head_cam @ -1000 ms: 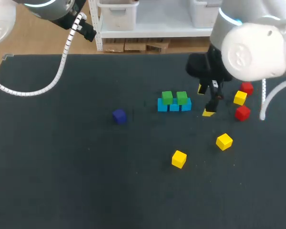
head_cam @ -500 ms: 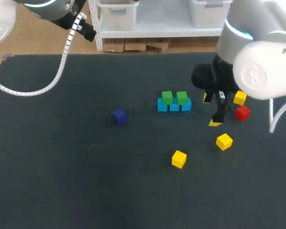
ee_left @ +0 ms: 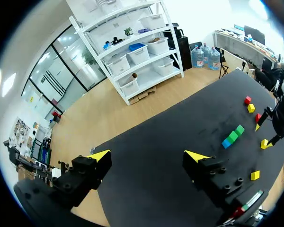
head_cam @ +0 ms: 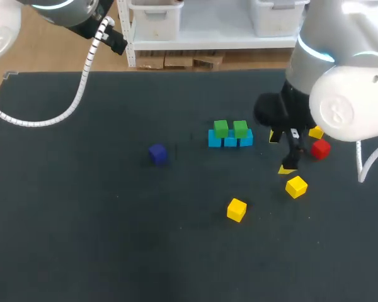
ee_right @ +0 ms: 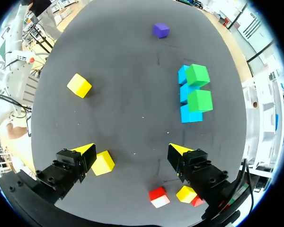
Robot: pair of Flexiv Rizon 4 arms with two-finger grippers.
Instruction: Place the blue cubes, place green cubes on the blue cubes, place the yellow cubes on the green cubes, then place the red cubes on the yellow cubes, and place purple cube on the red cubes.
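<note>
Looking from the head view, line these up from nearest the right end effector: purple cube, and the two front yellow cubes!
1. front-right yellow cube, just beside the right end effector.
2. middle yellow cube, nearer the table's front.
3. purple cube, far over on the left.

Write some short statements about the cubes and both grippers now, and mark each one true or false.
Two green cubes sit on the row of blue cubes. True.
The purple cube stands on the green cubes. False: it lies alone on the table.
The right gripper is open and empty. True.
The green cubes carry a yellow one. False: the yellow cubes lie on the table.
The left gripper is shut on a blue cube. False: it is open and empty.
</note>
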